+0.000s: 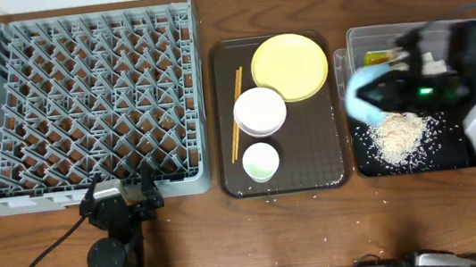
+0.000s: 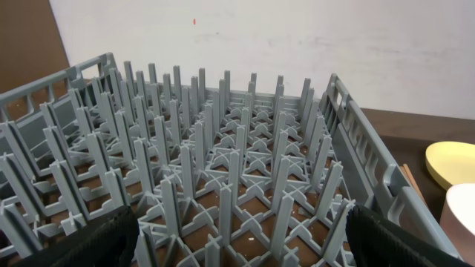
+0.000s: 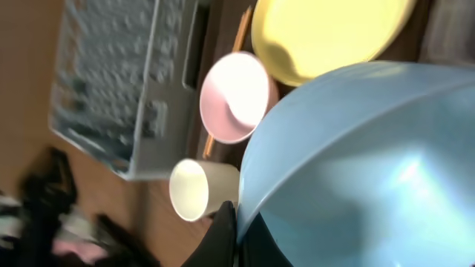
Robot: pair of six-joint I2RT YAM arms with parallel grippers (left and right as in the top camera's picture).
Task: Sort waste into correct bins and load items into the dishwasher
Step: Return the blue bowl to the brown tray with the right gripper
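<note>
The right gripper [image 3: 230, 236] is closed on the rim of the light-blue bowl [image 1: 362, 94] and holds it tilted above the left edge of the black tray [image 1: 456, 155], where a heap of whitish rice scraps [image 1: 397, 133] lies. Just behind this tray stands the clear tub [image 1: 358, 39] with a yellow-green sachet [image 1: 377, 57] inside. The right arm looks blurred in the overhead view. On the brown tray [image 1: 332, 172] are the yellow plate [image 1: 290, 66], the white bowl [image 1: 260, 111], the small white cup [image 1: 260, 161] and the chopsticks [image 1: 237, 114], which lie left of the bowl. The left gripper [image 2: 237, 248] is wide open with nothing held, at the near edge of the grey dish rack [image 1: 82, 106].
</note>
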